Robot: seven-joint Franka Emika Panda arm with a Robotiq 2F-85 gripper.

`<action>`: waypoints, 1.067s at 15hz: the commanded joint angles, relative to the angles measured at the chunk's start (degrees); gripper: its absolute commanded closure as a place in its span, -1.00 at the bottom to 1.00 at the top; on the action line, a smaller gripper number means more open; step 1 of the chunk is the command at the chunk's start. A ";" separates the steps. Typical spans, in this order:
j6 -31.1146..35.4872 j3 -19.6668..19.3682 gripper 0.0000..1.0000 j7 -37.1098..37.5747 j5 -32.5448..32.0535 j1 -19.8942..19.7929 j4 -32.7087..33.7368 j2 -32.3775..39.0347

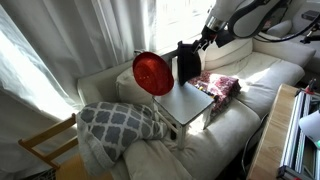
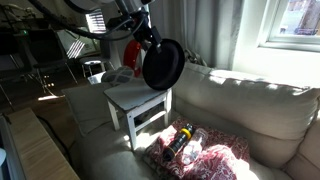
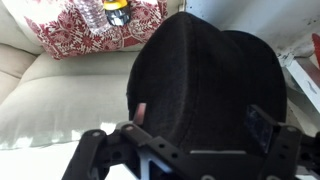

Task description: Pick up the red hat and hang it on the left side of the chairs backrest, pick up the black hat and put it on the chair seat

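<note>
Red hat [image 1: 153, 72] is up on the chair [image 2: 140, 110] already, hand [image 1: 197, 46] is wide open at the black hat [image 1: 187, 66], which dangles just above the seat [image 1: 188, 103], so the drop looks basically straight down, maybe slightly inward.

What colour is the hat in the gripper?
The hat is plain black; wrist view shows it best.

You get strong daylight through the curtains [image 1: 45, 50], blown out at 12 o'clock in an exterior view. The window [image 2: 290, 25] glares at 2 o'clock and throws sun patches on the sofa [image 2: 250, 100], while 9 o'clock is dim. Your wrist view is soft, and the black hat [image 3: 200, 90] shows no detail.
</note>
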 commanded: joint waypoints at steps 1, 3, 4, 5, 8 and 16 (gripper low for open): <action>4.23 1.11 -0.73 -6.53 8.93 -0.27 -1.02 2.90; 5.27 2.26 -0.44 -8.65 12.50 -0.72 -0.66 4.13; 5.54 2.86 -0.21 -9.46 14.03 -0.88 -0.52 4.62; 5.72 3.36 -0.05 -10.56 15.65 -1.00 -0.38 5.02; 5.75 4.25 0.41 -13.18 19.04 -1.52 0.11 5.96; 4.77 7.06 0.95 -15.18 19.31 -5.58 0.49 4.59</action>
